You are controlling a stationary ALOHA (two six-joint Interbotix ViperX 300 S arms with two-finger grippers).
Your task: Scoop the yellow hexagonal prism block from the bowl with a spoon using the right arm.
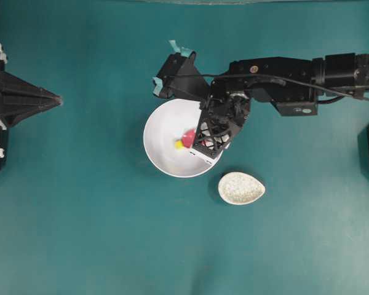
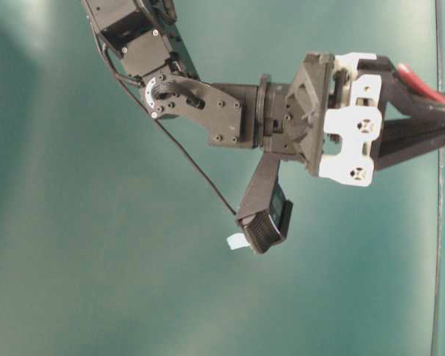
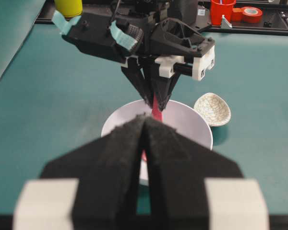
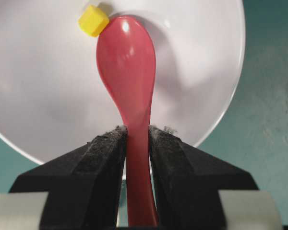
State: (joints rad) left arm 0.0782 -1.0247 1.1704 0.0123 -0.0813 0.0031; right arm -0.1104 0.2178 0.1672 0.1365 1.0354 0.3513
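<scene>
we see the right gripper (image 4: 137,136) clamped on the pink-red spoon (image 4: 128,72) handle, scoop tip touching the yellow hexagonal prism block (image 4: 93,20) inside the white bowl (image 1: 157,129). the left gripper (image 3: 145,125) rests with jaws closed, empty, well apart.

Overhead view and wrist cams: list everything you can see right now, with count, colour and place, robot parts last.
bowl: one, white, middle of the table.
yellow hexagonal prism block: one, yellow, inside the bowl, at the tip of the spoon's scoop.
spoon: one, pink-red, scoop down in the bowl, handle clamped in the right gripper.
spoon rest: one, speckled white, egg-shaped, on the table beside the bowl, holding nothing.
table: one, teal.
red cup: one, past the table's far edge.
red tape roll: one, beside that cup.
right gripper: black pads, shut on the spoon, over the bowl.
left gripper: black pads, shut, holding nothing, at the table's left.
</scene>
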